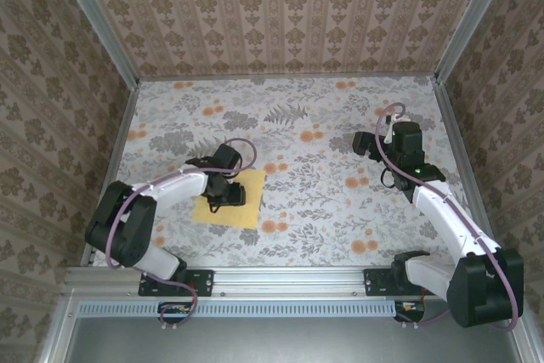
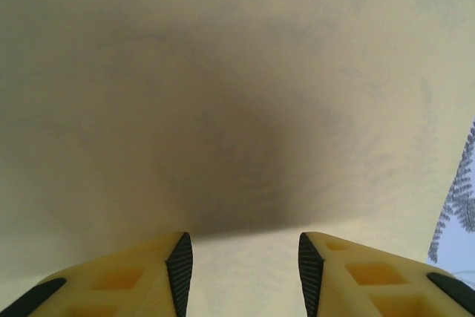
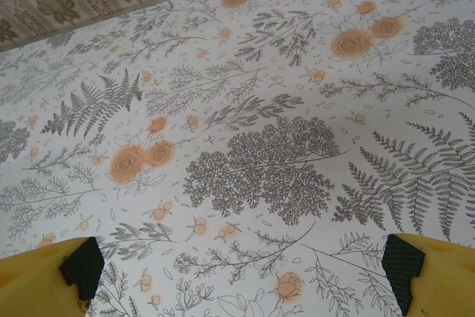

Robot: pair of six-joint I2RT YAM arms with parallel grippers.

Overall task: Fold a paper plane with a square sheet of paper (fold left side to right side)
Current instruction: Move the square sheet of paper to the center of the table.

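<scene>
Top view: the square sheet of paper [image 1: 245,213] lies flat near the table's [image 1: 323,116] near-left corner, under the left gripper [image 1: 223,197]; left wrist: fingers [image 2: 180,261] narrowly parted, empty; right wrist: right gripper [image 3: 243,271] wide, empty; the fold seems unstarted and calls for sliding the sheet toward the table's middle.

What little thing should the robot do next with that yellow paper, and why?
Probably press the left jaws on the pale-yellow square sheet of paper and slide it toward the table's middle. They stand open close above the flat, unfolded sheet, gripping nothing; the right jaws hang open far off over the flowered table cover.
</scene>
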